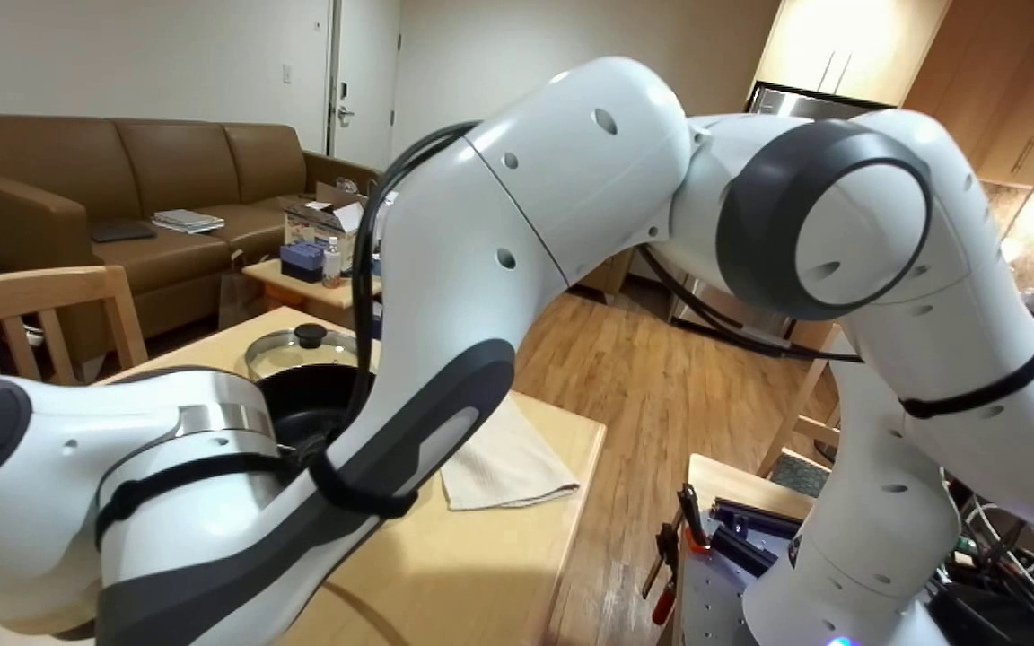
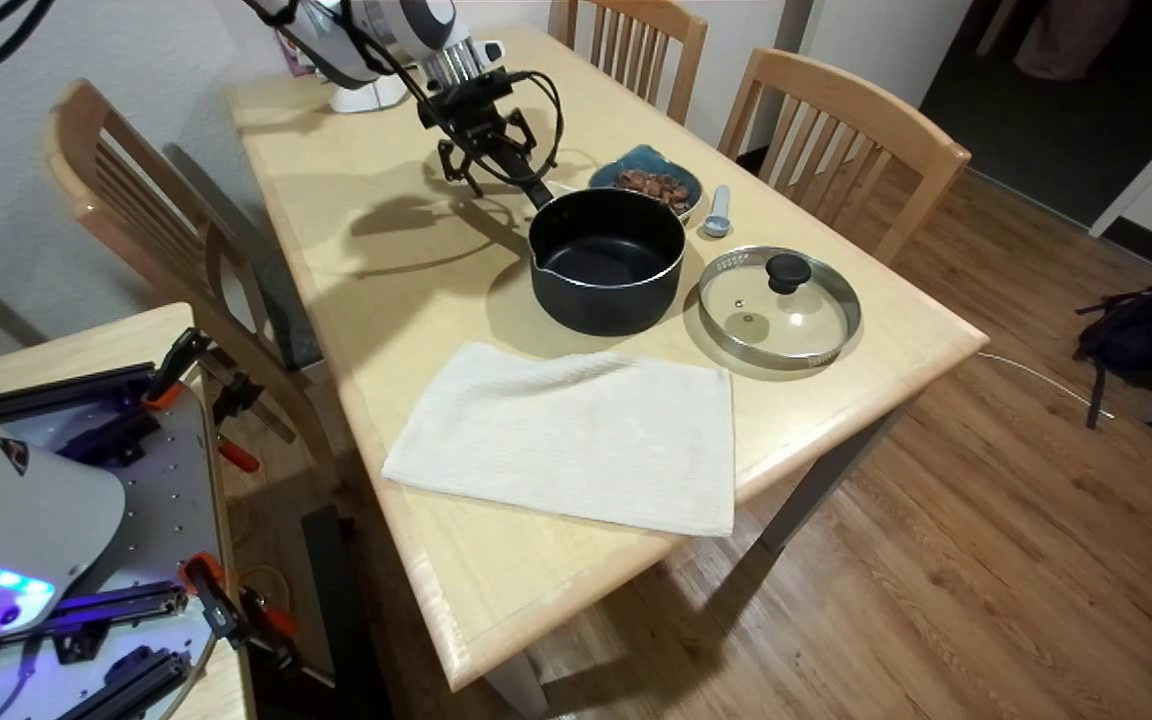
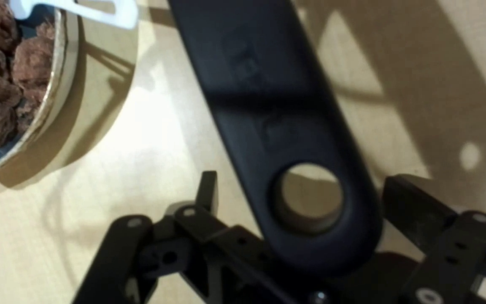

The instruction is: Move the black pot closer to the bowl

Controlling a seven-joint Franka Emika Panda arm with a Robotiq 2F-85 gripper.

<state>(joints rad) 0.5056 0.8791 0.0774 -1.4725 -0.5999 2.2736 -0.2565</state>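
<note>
The black pot [image 2: 608, 300] stands upright on the table in an exterior view; part of it shows behind the arm in an exterior view [image 1: 306, 399]. Its long black handle [image 3: 260, 84], with a round hole at its end, runs into the wrist view. My gripper [image 3: 302, 185] is open, with the handle's end between its fingers. A gap shows at the left finger; the right finger looks very near the handle. The gripper [image 2: 491, 155] also shows at the handle's end. The blue bowl [image 2: 641, 158] of brown chunks stands just behind the pot, and left of the handle in the wrist view [image 3: 59, 80].
A glass lid [image 2: 781, 305] with a black knob lies right of the pot. A grey scoop [image 2: 718, 215] lies beside the bowl. A cream cloth [image 2: 576, 440] lies in front. A white plastic handle [image 3: 116, 12] sticks out over the bowl's rim. Chairs [image 2: 836, 150] stand along the table.
</note>
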